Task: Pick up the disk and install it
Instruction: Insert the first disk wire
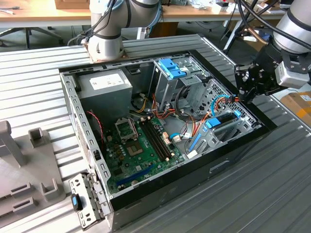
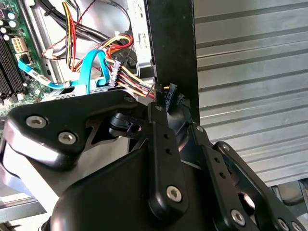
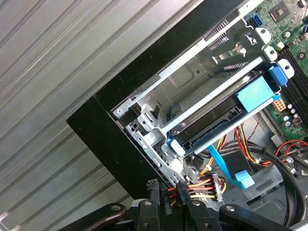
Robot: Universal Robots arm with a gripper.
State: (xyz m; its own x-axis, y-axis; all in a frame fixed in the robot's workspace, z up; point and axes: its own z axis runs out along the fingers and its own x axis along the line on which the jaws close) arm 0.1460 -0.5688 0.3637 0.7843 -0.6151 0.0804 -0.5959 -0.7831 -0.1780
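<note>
Gripper (image 1: pixel 240 97) sits at the rim of the case (image 1: pixel 194 179), over the drive-bay corner. Its fingers (image 2: pixel 159 130) are nearly closed, pinching a black plug (image 2: pixel 171 91) on the red-and-yellow wires (image 3: pixel 202 185). Disk (image 3: pixel 207 129), blue-railed, lies in the bay inside the case, just beside the plug.

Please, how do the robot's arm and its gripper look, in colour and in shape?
The arm is made of round silver-grey tubes with lighter grey joint caps, and black cables run beside it. The gripper is matt black, built from flat linkage bars with rounded ends, joined by silver screws.
</note>
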